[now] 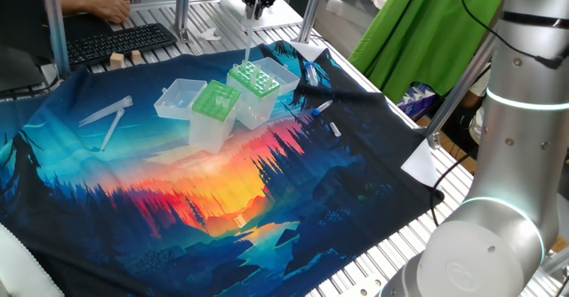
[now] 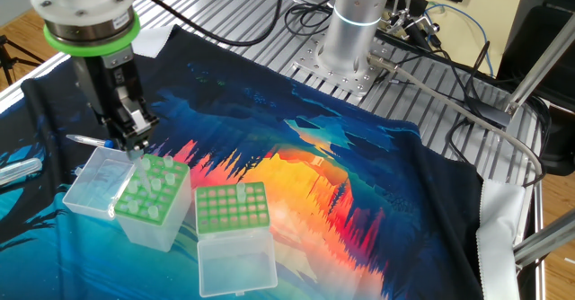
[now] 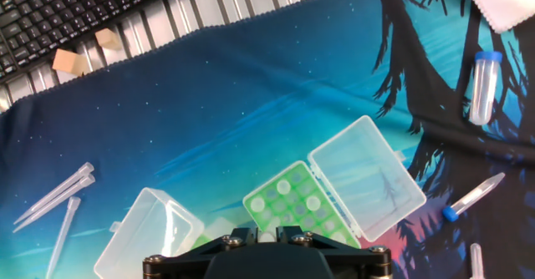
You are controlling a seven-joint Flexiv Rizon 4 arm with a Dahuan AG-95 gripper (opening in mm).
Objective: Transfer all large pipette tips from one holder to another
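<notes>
Clear pipette tip (image 1: 248, 41) pinched in the claw (image 1: 256, 12), hanging above the light-green-topped holder (image 1: 256, 80).

A slatted metal table (image 2: 225, 13) carries a sunset-forest printed cloth (image 1: 267, 199) (black keyboard (image 1: 116, 41) at its edge), green fabric (image 1: 427, 30) beyond.

Hand view: gripper (image 3: 266, 261) body cut by bottom edge, fingertips visible; it covers the near edge of the light-green holder (image 3: 294, 204). Dotted-top holder partly visible there. Keyboard (image 3: 67, 12) cropped top-left. In one fixed view the held pipette tip (image 1: 248, 39) is thin, faint.
</notes>
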